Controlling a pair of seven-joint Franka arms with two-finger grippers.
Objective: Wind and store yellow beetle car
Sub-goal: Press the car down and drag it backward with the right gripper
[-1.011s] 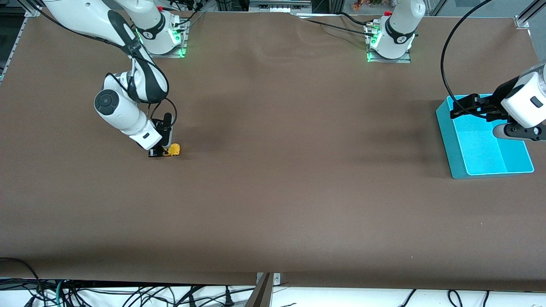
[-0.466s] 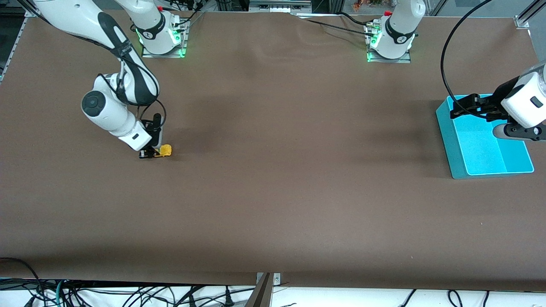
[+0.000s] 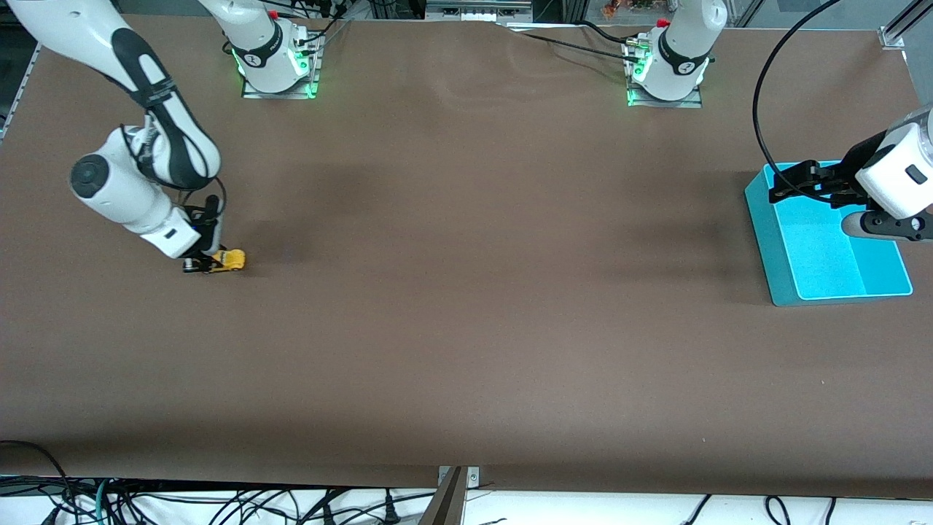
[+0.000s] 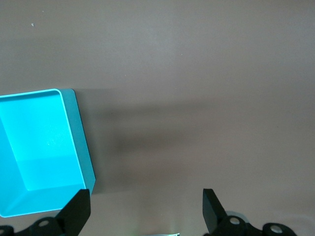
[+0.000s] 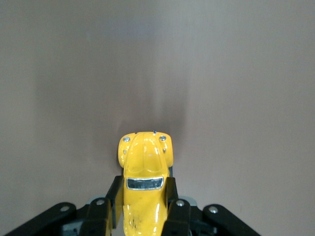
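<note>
Front view: brown table [image 3: 466,328], teal bin [image 3: 773,248], cables [image 3: 219,503] below.

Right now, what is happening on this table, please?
The right gripper is shut on the yellow beetle car, low on the table at the right arm's end; it has pulled the car along the table toward that end over the last second. The left gripper waits open above the turquoise bin, which shows nothing inside.
</note>
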